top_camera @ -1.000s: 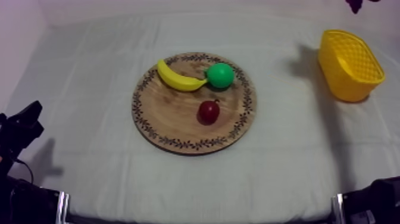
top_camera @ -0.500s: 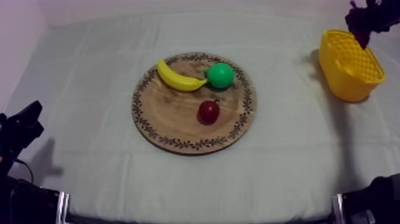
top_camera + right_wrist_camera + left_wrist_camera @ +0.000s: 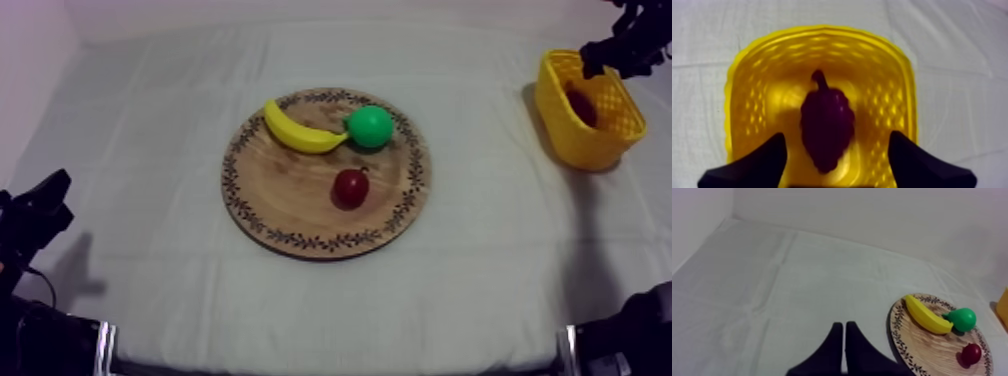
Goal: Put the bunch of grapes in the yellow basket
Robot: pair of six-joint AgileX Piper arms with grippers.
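The dark purple bunch of grapes (image 3: 825,131) lies inside the yellow basket (image 3: 747,100), and from above the grapes (image 3: 581,103) show in the basket (image 3: 600,140) at the table's right. My right gripper (image 3: 834,165) hangs over the basket with its fingers (image 3: 757,162) wide apart and nothing between them; from above the right gripper (image 3: 622,48) sits over the basket's far rim. The round wooden board (image 3: 290,200) lies at the middle of the table. My left gripper (image 3: 843,348) rests shut as a narrow wedge over the cloth, left of the board (image 3: 922,348).
On the board lie a yellow banana (image 3: 296,130), a green pear (image 3: 371,127) and a small red fruit (image 3: 350,188). My left arm (image 3: 30,225) rests low at the table's left side. Open cloth surrounds the board.
My right gripper came down over the basket and let go of the grapes, which now lie inside it. The left arm has not moved.
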